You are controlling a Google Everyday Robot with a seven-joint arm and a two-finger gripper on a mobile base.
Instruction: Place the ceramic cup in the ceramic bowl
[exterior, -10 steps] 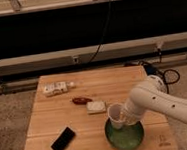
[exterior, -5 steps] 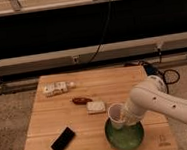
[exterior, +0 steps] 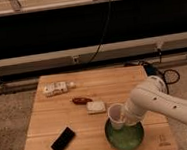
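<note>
The white ceramic cup [exterior: 115,116] is held tilted just over the far left rim of the glossy green ceramic bowl [exterior: 125,137], which sits at the front right of the wooden table [exterior: 52,124]. My gripper [exterior: 123,120] is at the end of the white arm coming in from the right and is shut on the cup, right above the bowl. The cup's base is partly hidden by my gripper.
A flat white block [exterior: 96,107] lies just left of the cup. A small red-brown item [exterior: 81,100] lies beside it. A pale bottle [exterior: 55,88] lies at the far left, a black phone-like slab [exterior: 62,140] at the front left. Cables [exterior: 162,75] lie on the floor at right.
Nothing has visibly moved.
</note>
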